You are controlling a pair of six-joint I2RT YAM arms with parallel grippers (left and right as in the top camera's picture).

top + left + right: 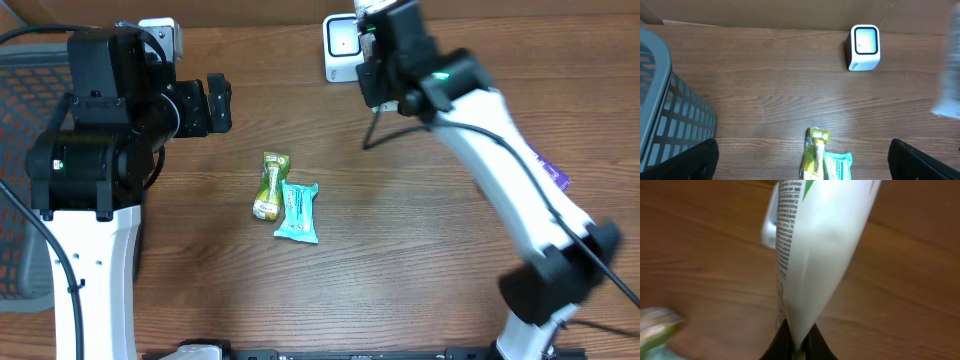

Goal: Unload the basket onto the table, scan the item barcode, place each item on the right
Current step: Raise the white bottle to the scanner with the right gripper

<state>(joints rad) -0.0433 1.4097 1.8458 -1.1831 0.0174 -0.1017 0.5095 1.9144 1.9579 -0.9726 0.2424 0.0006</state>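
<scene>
My right gripper (798, 342) is shut on the lower edge of a white packet (815, 245) with fine black print and a green mark. In the overhead view, that gripper (374, 42) holds the packet (366, 14) right beside the white barcode scanner (343, 45) at the table's back edge. My left gripper (218, 104) hangs open at the left with nothing in it. In the left wrist view, its black fingers (687, 160) stand wide apart, and the scanner (864, 47) faces the camera.
A green-yellow packet (270, 185) and a teal packet (298, 212) lie side by side mid-table. A grey mesh basket (670, 115) stands at the left. A purple item (552, 172) lies partly under the right arm.
</scene>
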